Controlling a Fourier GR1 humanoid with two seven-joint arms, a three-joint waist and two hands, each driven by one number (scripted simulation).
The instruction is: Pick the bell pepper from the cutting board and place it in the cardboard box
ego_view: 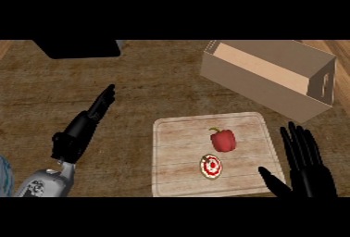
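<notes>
Your bell pepper (pixel 223 140) sits mid cutting board (pixel 171 157), box (pixel 273 76) past its far-right corner; both hands, left hand (pixel 85 125) and right hand (pixel 304 162), fingers straight, holding nothing.

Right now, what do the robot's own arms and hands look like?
Both hands are black with long slender fingers and a thumb: left hand, right hand. The left forearm is glossy grey with dark markings; the right forearm is out of view. No cables or sleeves show.
</notes>
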